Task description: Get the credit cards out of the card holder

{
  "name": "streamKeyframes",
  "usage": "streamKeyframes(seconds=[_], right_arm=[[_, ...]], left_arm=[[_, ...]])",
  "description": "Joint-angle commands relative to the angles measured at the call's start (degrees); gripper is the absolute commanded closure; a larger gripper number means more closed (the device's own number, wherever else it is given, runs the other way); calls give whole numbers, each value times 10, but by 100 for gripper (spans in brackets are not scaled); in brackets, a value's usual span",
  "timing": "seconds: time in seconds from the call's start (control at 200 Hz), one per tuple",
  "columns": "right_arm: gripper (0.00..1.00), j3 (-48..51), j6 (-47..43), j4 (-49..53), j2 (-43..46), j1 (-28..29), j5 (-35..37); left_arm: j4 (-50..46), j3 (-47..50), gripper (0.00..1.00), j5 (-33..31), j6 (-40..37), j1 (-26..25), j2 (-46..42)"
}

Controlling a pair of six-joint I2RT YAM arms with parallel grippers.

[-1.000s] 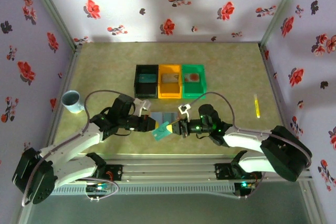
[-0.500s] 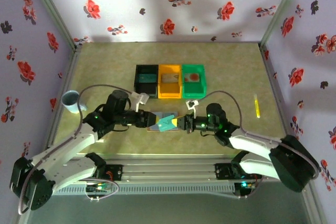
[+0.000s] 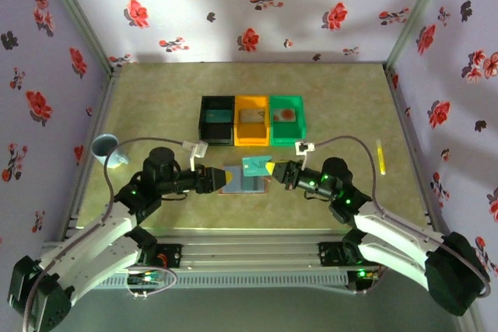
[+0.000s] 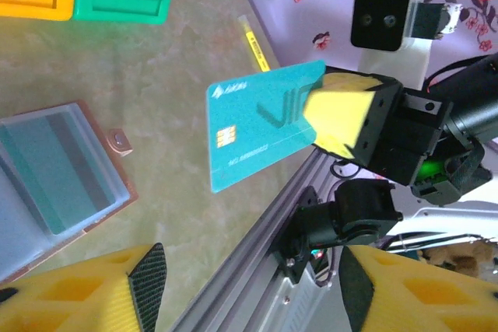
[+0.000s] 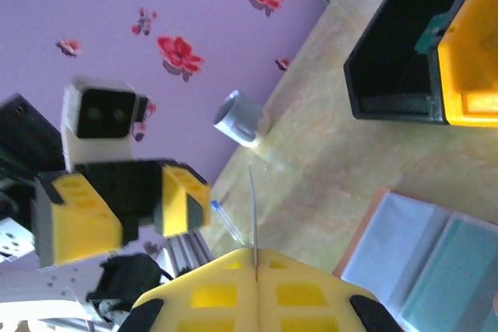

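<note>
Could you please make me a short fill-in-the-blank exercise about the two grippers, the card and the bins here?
1. The right gripper grips a card of ___ colour.
2. The left gripper has its jaws ___.
3. The middle bin, between the black bin and the green bin, is ___.
Missing words: teal; open; orange.

On the olive table (image 3: 156, 91) lie the open card holder (image 3: 241, 183), three bins (image 3: 251, 141), a cup (image 3: 106, 150) and a yellow pen (image 3: 380, 157)
</note>
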State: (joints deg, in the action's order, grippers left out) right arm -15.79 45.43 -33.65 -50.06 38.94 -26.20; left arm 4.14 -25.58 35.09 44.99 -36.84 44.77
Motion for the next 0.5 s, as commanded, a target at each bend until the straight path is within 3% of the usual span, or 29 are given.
streamKeyframes(seconds=[0.0, 0.495], right_arm=[[100, 2, 60, -71, 3, -3, 22], [100, -11, 128, -146, -34, 8, 3]], left_arm=[[125, 25, 35, 2, 61, 3, -4], [284, 48, 31, 2, 108, -32, 67]])
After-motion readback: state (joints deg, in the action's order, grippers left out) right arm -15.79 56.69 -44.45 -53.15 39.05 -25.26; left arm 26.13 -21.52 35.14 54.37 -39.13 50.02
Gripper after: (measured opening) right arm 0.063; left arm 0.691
